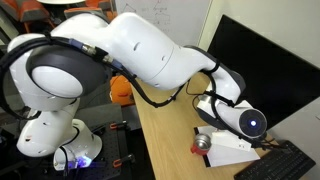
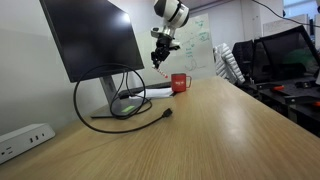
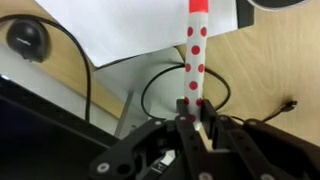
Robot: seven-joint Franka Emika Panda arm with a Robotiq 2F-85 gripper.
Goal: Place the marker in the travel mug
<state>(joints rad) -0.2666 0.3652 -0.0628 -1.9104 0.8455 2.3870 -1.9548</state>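
My gripper [image 3: 192, 118] is shut on the marker [image 3: 196, 50], a white stick with red dots that juts out past the fingertips. In an exterior view the gripper [image 2: 160, 48] hangs high above the desk, with the marker [image 2: 157, 62] pointing down. The travel mug [image 2: 180, 84], red with a silver-grey top, stands on the desk below and a little to the right of the gripper. It also shows in an exterior view [image 1: 203, 143] beside a white sheet. The marker's tip is beside the mug, about level with its rim, and does not touch it.
A large black monitor [image 2: 100, 40] stands on the wooden desk [image 2: 220, 130], with a looped black cable [image 2: 120, 115] at its foot. White paper [image 3: 150, 30] lies under the gripper. A keyboard [image 1: 280, 165] lies near the mug. A power strip [image 2: 25, 140] lies at the desk's near corner.
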